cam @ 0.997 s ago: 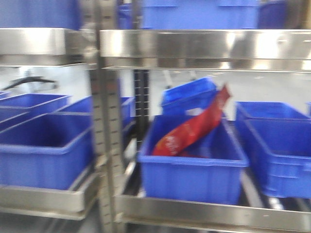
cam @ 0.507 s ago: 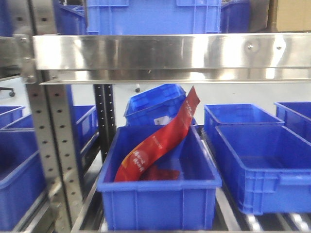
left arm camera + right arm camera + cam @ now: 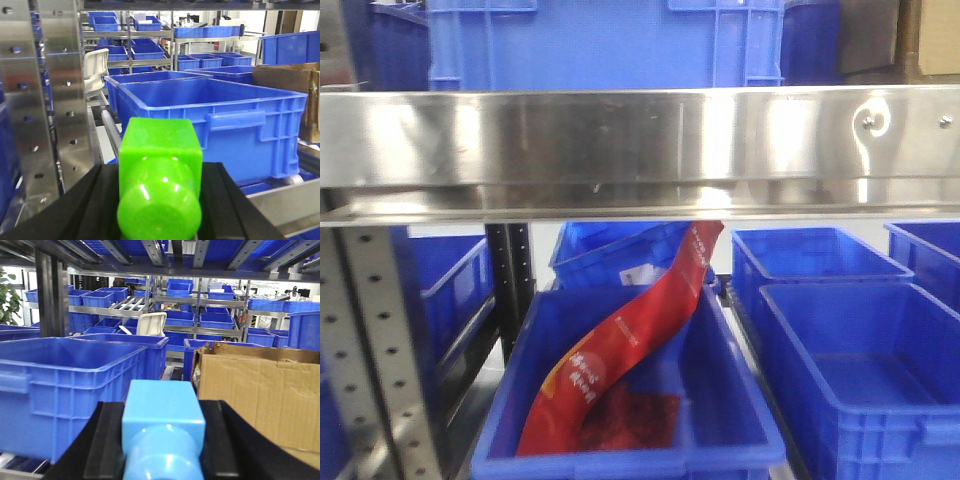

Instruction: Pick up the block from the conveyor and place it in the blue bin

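**Both grippers loaded at the shelf rack**

The left gripper (image 3: 161,172) has its black jaws closed on the green block (image 3: 160,150). The block is glossy plastic with a square-section body and a rounded end nearest the camera. Its long axis points away, toward a moulded blue bin (image 3: 235,115) ahead.

The right gripper (image 3: 162,412) clamps the light blue block (image 3: 164,402), which has the same shape and heading. A second blue bin (image 3: 65,385) stands ahead to its left and a cardboard box (image 3: 260,390) to its right.

In the front view, a red foil packet (image 3: 630,350) lies diagonally in the front bin (image 3: 510,400), below a brushed steel shelf rail (image 3: 640,140).

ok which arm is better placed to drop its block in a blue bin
Probably left: the left tool holds the green block facing an open blue bin; the right tool partly faces a cardboard box.
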Controlling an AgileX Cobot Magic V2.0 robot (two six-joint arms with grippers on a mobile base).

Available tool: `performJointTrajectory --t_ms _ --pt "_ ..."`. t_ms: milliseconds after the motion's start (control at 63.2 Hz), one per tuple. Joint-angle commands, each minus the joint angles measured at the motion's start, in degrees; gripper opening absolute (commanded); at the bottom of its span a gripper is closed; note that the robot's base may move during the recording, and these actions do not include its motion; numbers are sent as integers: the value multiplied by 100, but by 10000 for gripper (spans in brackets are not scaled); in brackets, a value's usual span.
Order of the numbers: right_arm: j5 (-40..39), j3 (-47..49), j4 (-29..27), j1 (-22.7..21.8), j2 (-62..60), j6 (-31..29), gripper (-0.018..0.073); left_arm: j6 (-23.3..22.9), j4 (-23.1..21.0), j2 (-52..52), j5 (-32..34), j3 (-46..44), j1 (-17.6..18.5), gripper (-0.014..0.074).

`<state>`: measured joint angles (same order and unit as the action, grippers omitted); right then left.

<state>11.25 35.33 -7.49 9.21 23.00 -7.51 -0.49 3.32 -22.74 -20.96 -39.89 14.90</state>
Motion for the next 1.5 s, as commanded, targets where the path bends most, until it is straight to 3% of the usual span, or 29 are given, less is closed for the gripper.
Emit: performJointTrajectory --t_ms 0,1488 --pt "-154 -10 18 6 -22 -40 -162 14 -10 17 103 -13 36 -111" --pt "-154 -10 18 6 -22 -40 -162 14 -10 17 103 -13 36 -111"
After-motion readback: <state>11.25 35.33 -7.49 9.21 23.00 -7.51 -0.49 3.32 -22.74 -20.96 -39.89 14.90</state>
